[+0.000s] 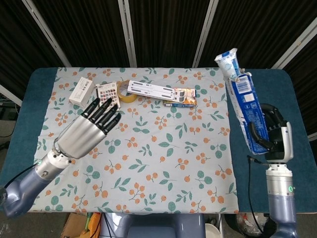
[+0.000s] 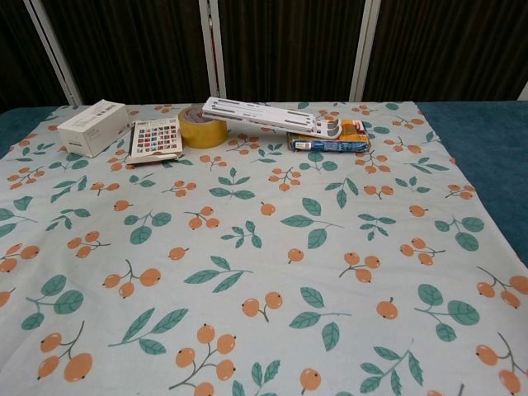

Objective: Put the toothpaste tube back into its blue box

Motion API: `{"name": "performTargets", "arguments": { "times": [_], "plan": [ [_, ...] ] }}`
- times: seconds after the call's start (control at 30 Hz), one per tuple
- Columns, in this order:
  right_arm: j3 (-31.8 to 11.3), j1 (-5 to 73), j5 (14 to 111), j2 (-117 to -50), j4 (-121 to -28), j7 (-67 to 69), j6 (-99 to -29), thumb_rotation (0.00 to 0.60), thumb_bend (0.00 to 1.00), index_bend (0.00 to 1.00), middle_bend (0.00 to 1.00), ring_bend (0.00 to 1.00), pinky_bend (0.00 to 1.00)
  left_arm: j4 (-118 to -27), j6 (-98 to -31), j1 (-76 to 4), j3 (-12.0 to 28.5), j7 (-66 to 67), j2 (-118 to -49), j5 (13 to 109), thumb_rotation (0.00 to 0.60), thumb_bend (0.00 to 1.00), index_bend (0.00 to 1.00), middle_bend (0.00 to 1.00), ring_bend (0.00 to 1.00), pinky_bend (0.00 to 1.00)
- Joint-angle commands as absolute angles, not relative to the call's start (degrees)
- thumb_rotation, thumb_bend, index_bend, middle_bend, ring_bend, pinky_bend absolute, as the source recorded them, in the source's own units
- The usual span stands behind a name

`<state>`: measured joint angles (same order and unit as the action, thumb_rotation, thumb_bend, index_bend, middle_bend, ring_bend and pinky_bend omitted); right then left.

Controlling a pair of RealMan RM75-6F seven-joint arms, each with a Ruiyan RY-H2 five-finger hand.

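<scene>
In the head view my right hand (image 1: 274, 136) grips the long blue box (image 1: 248, 113) and holds it up at the right side, above the table's blue edge. The white toothpaste tube (image 1: 229, 62) sticks out of the box's upper end, most of it inside. My left hand (image 1: 89, 129) hovers over the left part of the cloth with its fingers spread and nothing in it. Neither hand, box nor tube appears in the chest view.
Along the far edge of the floral cloth (image 2: 264, 247) lie a white carton (image 2: 93, 126), a colour-swatch card (image 2: 155, 139), a yellow tape roll (image 2: 203, 129), a white folding stand (image 2: 272, 115) and an orange-blue packet (image 2: 330, 139). Dark curtains hang behind the table.
</scene>
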<state>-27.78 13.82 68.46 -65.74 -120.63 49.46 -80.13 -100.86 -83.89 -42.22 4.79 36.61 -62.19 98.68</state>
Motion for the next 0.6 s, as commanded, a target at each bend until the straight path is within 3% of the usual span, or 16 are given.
{"name": "performTargets", "arguments": {
  "times": [0.03,0.3,0.4,0.6],
  "plan": [
    [-30.7,12.9,67.0,-64.9,-121.9,53.3,-81.9,0.6,0.35,0.39,0.5,0.44,0.44,-94.9,-87.6,-35.3,-0.7,31.9,-64.5,97.2,0.6,0.14,0.31,0.27,0.22,0.3],
    [-41.4,9.1,60.0,-59.6,-125.2,62.8,-85.9,0.6,0.35,0.38,0.5,0.44,0.44,-81.6,-89.3,-25.2,-6.1,24.4,-71.7,92.0,0.6,0.14,0.31,0.27,0.22,0.3],
    [-43.9,7.8,58.5,-58.6,-125.4,64.9,-87.0,0.6,0.35,0.32,0.49,0.4,0.43,-77.3,-89.1,-22.6,-7.2,22.3,-73.4,90.9,0.6,0.14,0.31,0.26,0.21,0.3],
    [-43.3,8.4,60.2,-60.5,-124.5,62.0,-89.1,0.6,0.35,0.22,0.41,0.31,0.35,-73.4,-89.5,-19.8,-7.3,17.9,-75.5,90.3,0.6,0.14,0.29,0.25,0.19,0.3]
  ]
}}
